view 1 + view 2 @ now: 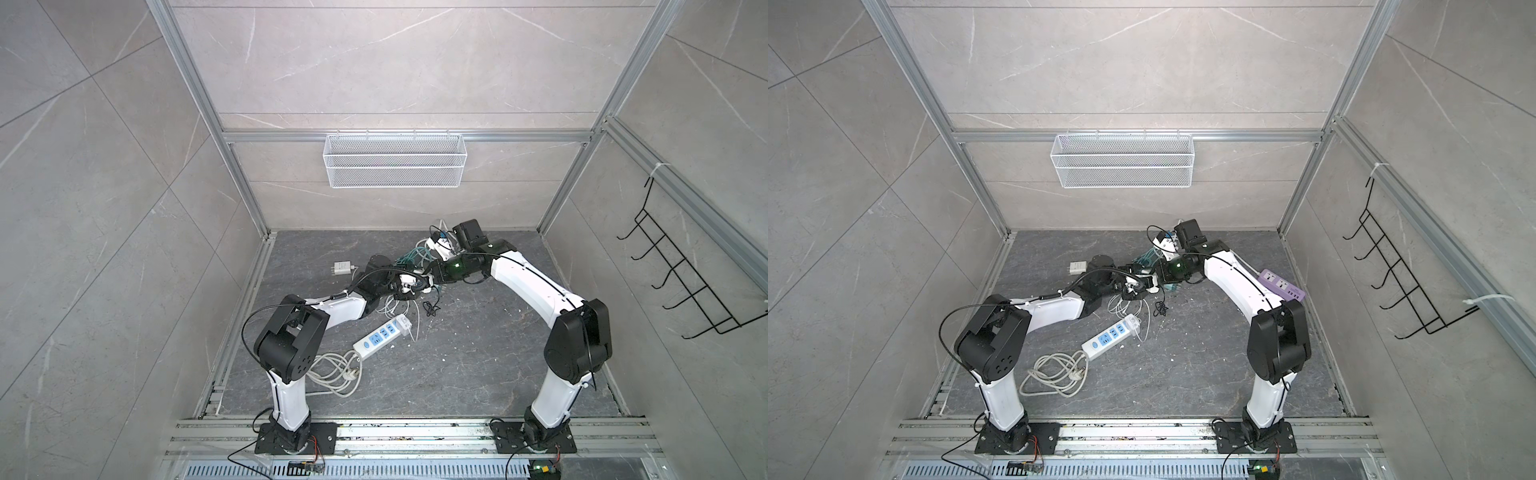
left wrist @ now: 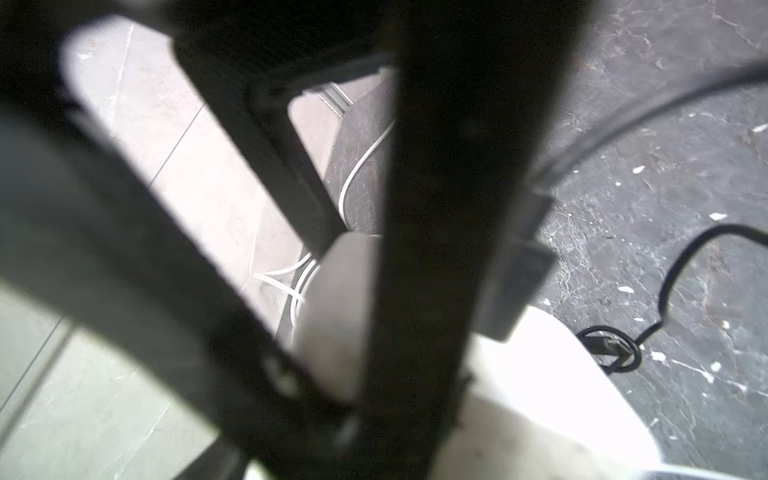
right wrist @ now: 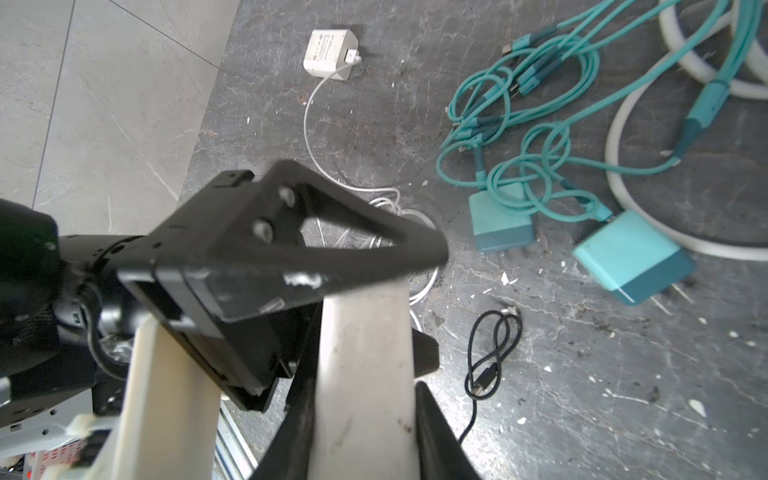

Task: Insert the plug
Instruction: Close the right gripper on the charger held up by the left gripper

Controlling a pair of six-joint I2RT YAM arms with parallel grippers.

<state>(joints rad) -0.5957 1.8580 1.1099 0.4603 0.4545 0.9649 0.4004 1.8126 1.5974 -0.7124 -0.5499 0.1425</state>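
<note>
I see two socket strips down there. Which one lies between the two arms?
The white strip with blue sockets, mid-floor. The purple strip lies outside the right arm, towards the edge of the floor.

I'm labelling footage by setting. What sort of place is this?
Most likely a robotics test cell, not a home: two arms bolted to a rail at the front, tiled panels held in an aluminium frame, and a power strip with loose chargers laid out on the dark floor.

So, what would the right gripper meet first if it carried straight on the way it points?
The left gripper, directly ahead of the right gripper; they may already touch, though depth is unclear.
</note>
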